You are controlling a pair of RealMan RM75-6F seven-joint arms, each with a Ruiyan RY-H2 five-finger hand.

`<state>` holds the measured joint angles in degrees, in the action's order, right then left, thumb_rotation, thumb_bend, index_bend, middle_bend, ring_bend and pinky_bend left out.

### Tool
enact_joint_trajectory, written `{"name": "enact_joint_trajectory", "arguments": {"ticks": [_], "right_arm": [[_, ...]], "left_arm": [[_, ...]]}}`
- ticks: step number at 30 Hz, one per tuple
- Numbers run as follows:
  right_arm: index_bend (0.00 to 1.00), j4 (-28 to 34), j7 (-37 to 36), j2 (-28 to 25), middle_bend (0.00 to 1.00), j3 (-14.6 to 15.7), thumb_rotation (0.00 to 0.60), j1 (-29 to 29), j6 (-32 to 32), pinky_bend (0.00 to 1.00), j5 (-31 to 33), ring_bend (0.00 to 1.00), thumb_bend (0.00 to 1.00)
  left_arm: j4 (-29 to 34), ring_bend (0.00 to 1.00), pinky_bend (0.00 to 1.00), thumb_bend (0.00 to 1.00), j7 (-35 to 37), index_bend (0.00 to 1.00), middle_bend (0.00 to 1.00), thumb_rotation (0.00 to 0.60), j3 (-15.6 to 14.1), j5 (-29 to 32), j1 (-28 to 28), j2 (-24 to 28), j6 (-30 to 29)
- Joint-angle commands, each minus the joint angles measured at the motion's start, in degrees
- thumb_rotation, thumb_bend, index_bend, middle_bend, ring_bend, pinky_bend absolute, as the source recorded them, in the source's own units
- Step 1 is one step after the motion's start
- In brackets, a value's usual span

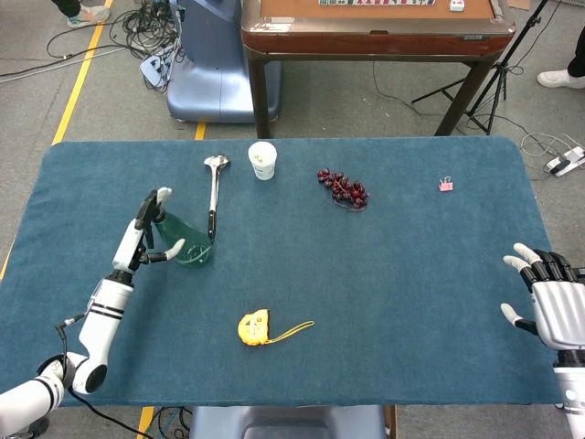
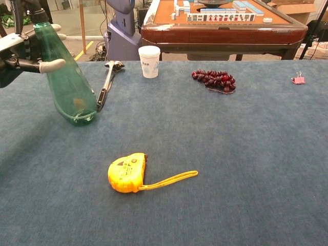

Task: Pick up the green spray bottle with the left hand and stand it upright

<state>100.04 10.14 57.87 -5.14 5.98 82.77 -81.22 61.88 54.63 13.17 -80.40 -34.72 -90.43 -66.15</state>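
Observation:
The green spray bottle (image 2: 65,82) stands on its base on the blue table cloth, leaning toward the left, its black nozzle at the top. It also shows in the head view, where the green spray bottle (image 1: 186,240) sits left of centre. My left hand (image 2: 23,48) holds its upper part, with fingers on both sides of the neck; in the head view my left hand (image 1: 151,229) reaches it from the left. At the table's right edge my right hand (image 1: 548,293) hovers with fingers spread and nothing in it.
A metal spoon (image 2: 106,82) lies just right of the bottle. A white paper cup (image 2: 149,61), dark grapes (image 2: 215,80) and a pink clip (image 2: 298,79) sit at the far side. A yellow tape measure (image 2: 128,173) lies near the front.

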Motion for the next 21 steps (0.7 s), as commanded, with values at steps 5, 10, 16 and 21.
{"name": "enact_joint_trajectory", "arguments": {"ticks": [5, 10, 16, 21], "right_arm": [[0.25, 0.12, -0.06, -0.05, 0.16, -0.01, 0.600, -0.08, 0.22, 0.14, -0.19, 0.11, 0.17], [0.25, 0.01, -0.21, 0.03, 0.16, 0.01, 0.600, -0.06, 0.19, 0.14, -0.33, 0.11, 0.17], [0.25, 0.07, -0.41, -0.04, 0.16, 0.02, 0.600, -0.13, 0.30, 0.14, -0.47, 0.11, 0.17], [0.25, 0.10, -0.44, -0.15, 0.16, 0.01, 0.600, -0.05, 0.18, 0.14, -0.54, 0.11, 0.17]], "left_arm": [[2.18, 0.00, 0.00, 0.32, -0.52, 0.00, 0.00, 0.553, -0.77, -0.86, 0.50, 1.92, -0.17], [3.93, 0.00, 0.00, 0.32, -0.78, 0.00, 0.00, 0.515, -1.23, -1.22, 0.71, 3.45, 0.15], [5.02, 0.00, 0.00, 0.32, -2.70, 0.00, 0.00, 0.498, -1.81, -1.30, 0.92, 4.93, 0.75], [6.40, 0.00, 0.00, 0.32, -4.65, 0.00, 0.00, 0.491, -2.40, -1.33, 1.19, 6.80, 1.43]]}}
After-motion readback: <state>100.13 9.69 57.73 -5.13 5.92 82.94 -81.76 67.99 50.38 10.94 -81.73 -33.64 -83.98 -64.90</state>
